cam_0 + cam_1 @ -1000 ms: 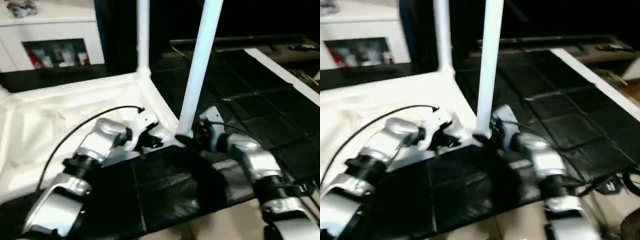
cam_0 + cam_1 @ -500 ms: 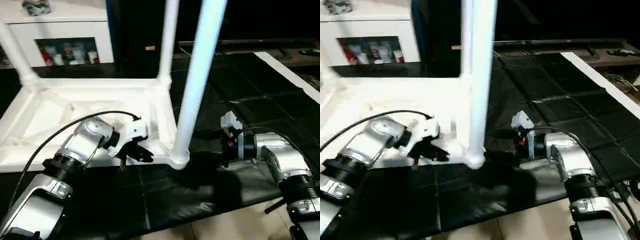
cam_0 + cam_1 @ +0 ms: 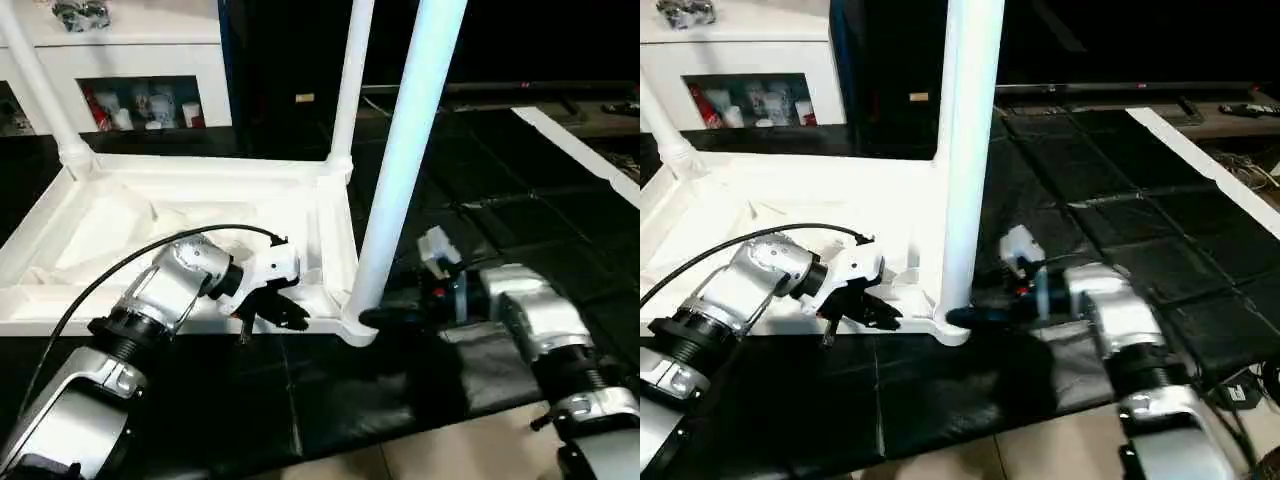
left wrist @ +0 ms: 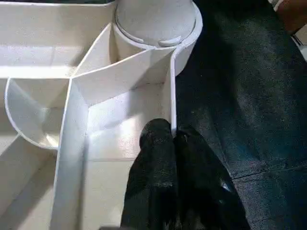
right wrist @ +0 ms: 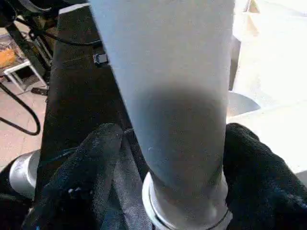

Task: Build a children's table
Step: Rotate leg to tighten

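Note:
The children's table lies upside down on a black mat, its ribbed white top (image 3: 120, 215) facing up. Three white legs stand in corner sockets: the near right leg (image 3: 405, 170), a far right one (image 3: 350, 80) and a far left one (image 3: 40, 80). My left gripper (image 3: 290, 315) is shut on the top's thin front rim wall (image 4: 171, 96), a little left of the near right socket. My right gripper (image 3: 375, 318) reaches in from the right at that leg's base. Its fingers (image 5: 96, 163) stand on both sides of the leg (image 5: 177, 96), open, with a gap on one side.
A white cabinet (image 3: 130, 50) with glass doors stands at the back left. The black mat (image 3: 520, 180) stretches to the right, bordered by a white strip (image 3: 580, 150). Light floor (image 3: 450, 450) begins at the mat's near edge. A black cable (image 3: 130, 270) loops over my left forearm.
The camera view has shifted. My right gripper drew back to the right off the near leg, then came back with its fingers around the leg's base. The left gripper stays on the rim.

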